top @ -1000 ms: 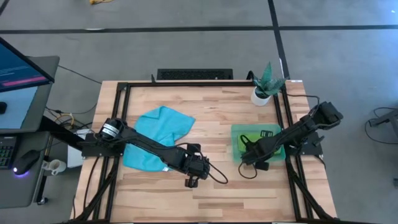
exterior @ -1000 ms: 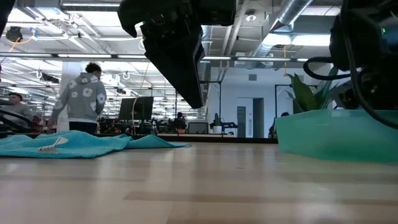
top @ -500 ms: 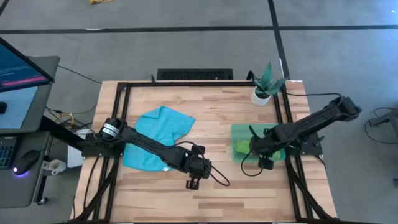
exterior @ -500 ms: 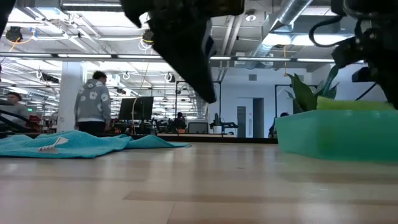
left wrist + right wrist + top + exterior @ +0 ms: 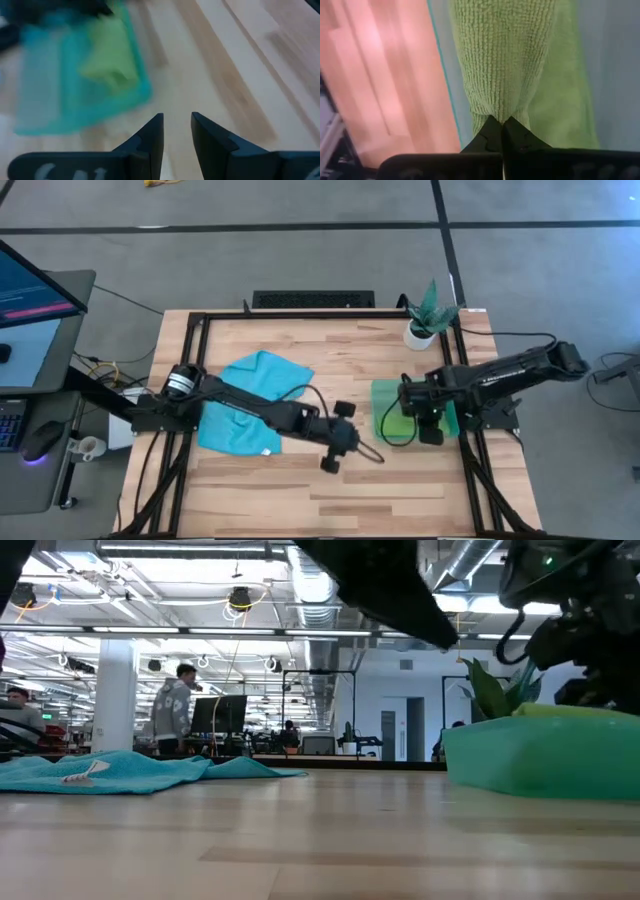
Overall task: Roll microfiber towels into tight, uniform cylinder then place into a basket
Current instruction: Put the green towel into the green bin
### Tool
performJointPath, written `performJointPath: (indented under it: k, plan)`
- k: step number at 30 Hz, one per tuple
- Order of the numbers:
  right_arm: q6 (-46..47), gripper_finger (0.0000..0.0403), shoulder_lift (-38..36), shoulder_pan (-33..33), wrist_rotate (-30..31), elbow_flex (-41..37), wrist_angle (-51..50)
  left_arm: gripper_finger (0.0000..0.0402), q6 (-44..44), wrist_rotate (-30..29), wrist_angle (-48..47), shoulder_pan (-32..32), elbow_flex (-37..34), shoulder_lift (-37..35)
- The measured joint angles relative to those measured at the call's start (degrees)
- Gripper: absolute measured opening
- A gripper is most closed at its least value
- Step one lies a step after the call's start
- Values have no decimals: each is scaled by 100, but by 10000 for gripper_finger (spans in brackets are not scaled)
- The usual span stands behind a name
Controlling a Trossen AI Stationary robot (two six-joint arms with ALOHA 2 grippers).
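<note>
Pinching the lime green towel [image 5: 505, 60] inside the basket [image 5: 383, 392] at 3 o'clock, your right gripper [image 5: 502, 131] must release; left gripper [image 5: 177, 131], slightly parted, holds nothing; the turquoise towel [image 5: 250, 392] lies unrolled at 9.

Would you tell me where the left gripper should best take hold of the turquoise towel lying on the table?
Probably at the turquoise towel's near corner, approached from above. The cloth lies spread and rumpled on the table, and that corner sits closest to the left gripper, clear of the arm crossing its middle.
</note>
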Motion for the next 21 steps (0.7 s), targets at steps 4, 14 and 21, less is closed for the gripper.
performJointPath:
  k: [4,14,21]
  plan:
    - [-277,4,70,-442,-759,-77,119,90,197,423,543,316,0,0]
    - [-358,8,674,-980,-1916,-77,216,90,600,1363,707,847,0,0]
    - [-498,9,1386,-1181,-2298,-77,258,90,763,1648,979,910,-2,246]
